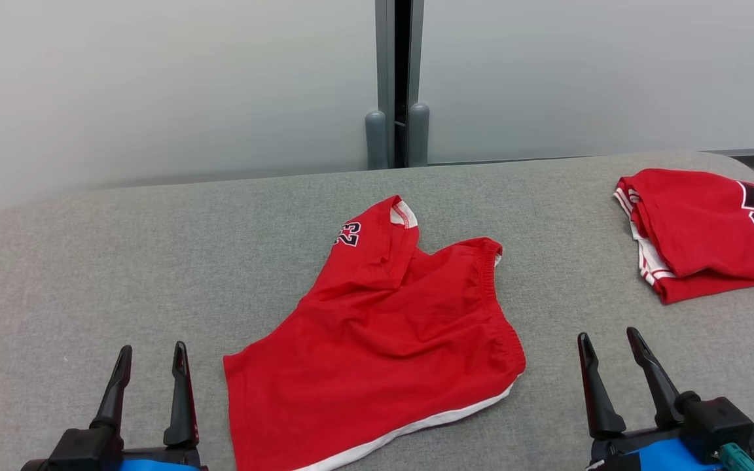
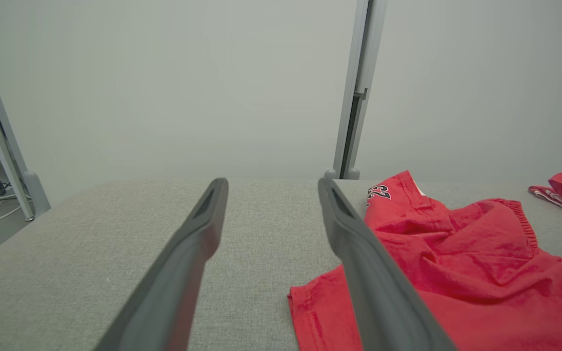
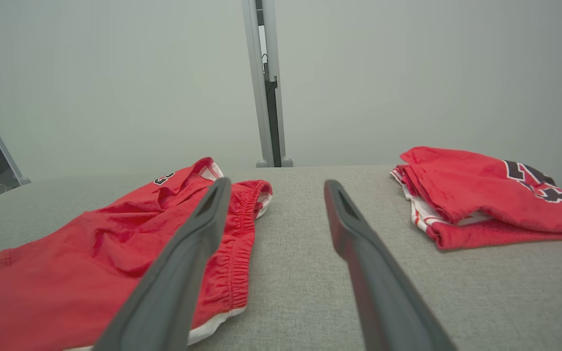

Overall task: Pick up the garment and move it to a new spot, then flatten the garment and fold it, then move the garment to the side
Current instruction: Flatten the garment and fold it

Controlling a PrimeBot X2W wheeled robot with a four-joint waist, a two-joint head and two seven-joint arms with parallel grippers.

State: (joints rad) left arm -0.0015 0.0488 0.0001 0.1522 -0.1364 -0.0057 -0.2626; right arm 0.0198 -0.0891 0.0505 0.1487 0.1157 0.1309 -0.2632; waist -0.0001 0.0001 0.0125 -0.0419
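A: Contents, left to right?
B: First, left gripper [image 1: 152, 348], jaws wide, empty, left of red shorts [image 1: 383, 340]. Shorts rumpled on table [image 1: 89, 261]. Then right gripper [image 1: 609, 333], jaws wide, empty, right of shorts. Last, folded red garment [image 1: 704, 229], possibly a jersey, farther right.

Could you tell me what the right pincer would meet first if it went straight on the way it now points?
Nothing near: the right pincer aims down the bare strip of table between the shorts and the folded garment. Beyond it stands the wall, probably first, though depth is unclear.
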